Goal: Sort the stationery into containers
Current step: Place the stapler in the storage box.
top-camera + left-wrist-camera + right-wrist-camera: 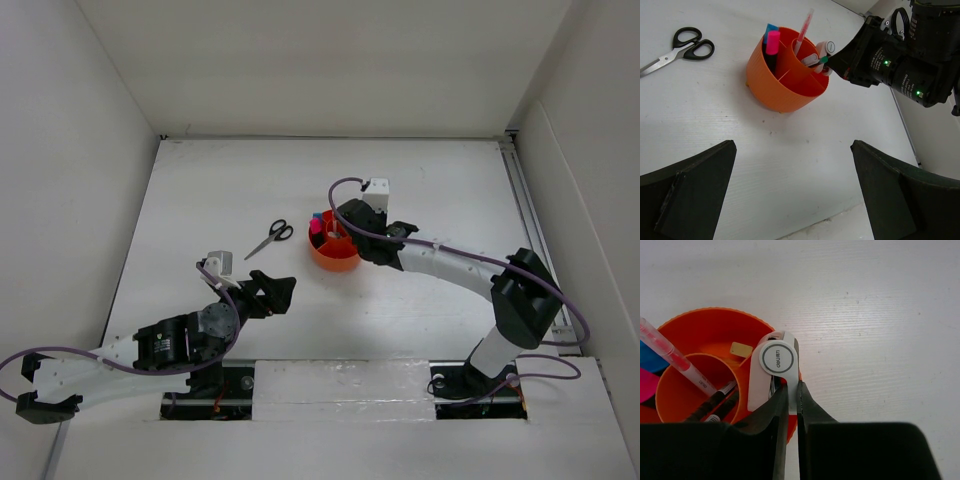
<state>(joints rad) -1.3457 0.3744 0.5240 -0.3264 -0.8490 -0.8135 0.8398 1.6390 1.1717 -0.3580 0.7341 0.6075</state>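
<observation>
Overhead, left-wrist and right-wrist views of one table (230, 180).

**Counts.**
- One orange organizer (334, 254)
- One scissors (270, 237)
- One pink pen (804, 29)
- Two highlighters (772, 42), one pink-capped and one blue-capped
- Two dark pens (715, 401)
- One tan eraser (741, 349)
- One white piece (775, 360) with a grey ring on its face

**Positions.**
- The pink pen and dark pens lean in the central cup.
- The highlighters stand together in one outer compartment.
- The eraser lies on the floor of another.
- The scissors lie flat on the table, blades closed, left of the organizer and apart from it.

**Grippers.**
- The right gripper (790, 389) is closed to a narrow slit. Its fingers (776, 416) pinch the lower end of the white piece and hold it over the organizer's rim. Whether the piece touches the rim cannot be told.
- The left gripper (278, 292) is spread fully wide and holds nothing. It sits high over bare table near the organizer and points toward it.

**Edges and room.**
- The organizer sits near the table's middle, well away from the walls (60, 200) on three sides.
- Bare surface lies beyond it, to its right, and between it and the left gripper.
</observation>
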